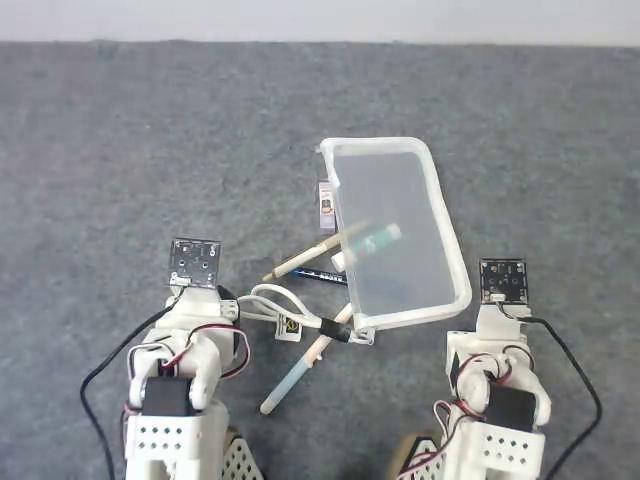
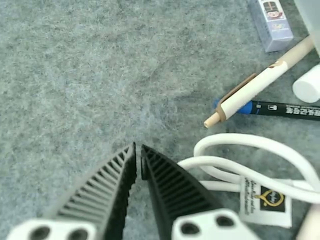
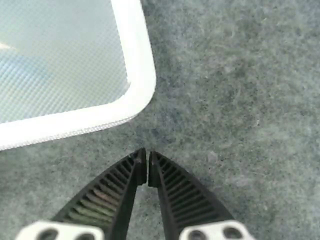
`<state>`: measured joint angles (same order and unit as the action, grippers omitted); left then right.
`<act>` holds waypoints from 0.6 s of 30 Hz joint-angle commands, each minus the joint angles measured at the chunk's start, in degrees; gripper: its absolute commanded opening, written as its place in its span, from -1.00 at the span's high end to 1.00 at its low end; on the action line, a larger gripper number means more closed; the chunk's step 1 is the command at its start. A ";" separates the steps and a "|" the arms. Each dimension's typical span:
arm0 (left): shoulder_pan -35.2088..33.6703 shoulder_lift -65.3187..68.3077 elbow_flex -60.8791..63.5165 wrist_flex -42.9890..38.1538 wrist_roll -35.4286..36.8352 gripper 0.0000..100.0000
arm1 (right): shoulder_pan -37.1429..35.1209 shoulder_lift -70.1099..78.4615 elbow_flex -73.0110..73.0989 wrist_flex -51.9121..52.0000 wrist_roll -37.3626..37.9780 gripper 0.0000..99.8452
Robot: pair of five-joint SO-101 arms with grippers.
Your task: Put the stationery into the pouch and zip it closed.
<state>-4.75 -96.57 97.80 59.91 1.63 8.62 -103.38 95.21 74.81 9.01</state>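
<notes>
A translucent pouch with a white rim lies mid-table, its corner just ahead of my right gripper, which is shut and empty over the carpet. Through the pouch shows a white tube; I cannot tell if it is inside or underneath. Beside the pouch lie a beige pen, a black marker with a blue end, a small eraser box and a long white pen. My left gripper is shut and empty, a little short of the beige pen's tip.
A looped white cable with a paper tag lies next to my left gripper, across the long pen. Grey carpet covers the whole table. Both arm bases stand at the near edge.
</notes>
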 commanded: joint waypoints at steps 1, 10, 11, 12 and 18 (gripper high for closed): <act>0.18 0.35 -0.84 0.26 -0.26 0.98 | 0.66 -0.66 1.23 0.22 0.70 0.98; -0.26 0.35 -1.10 -0.09 -0.53 0.98 | 0.57 -0.66 1.23 0.22 0.35 0.98; -0.26 0.35 -1.54 -0.09 -0.53 0.98 | 0.57 -0.66 1.23 0.22 0.35 0.98; -0.26 0.35 -2.42 0.18 -0.53 0.98 | 0.57 -0.66 1.23 0.22 0.35 0.98; -0.35 0.35 -4.09 -0.09 -0.62 0.98 | 0.48 -0.66 1.23 0.22 0.70 0.98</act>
<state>-4.75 -96.57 97.71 59.91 1.63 8.62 -103.38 95.21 74.81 9.01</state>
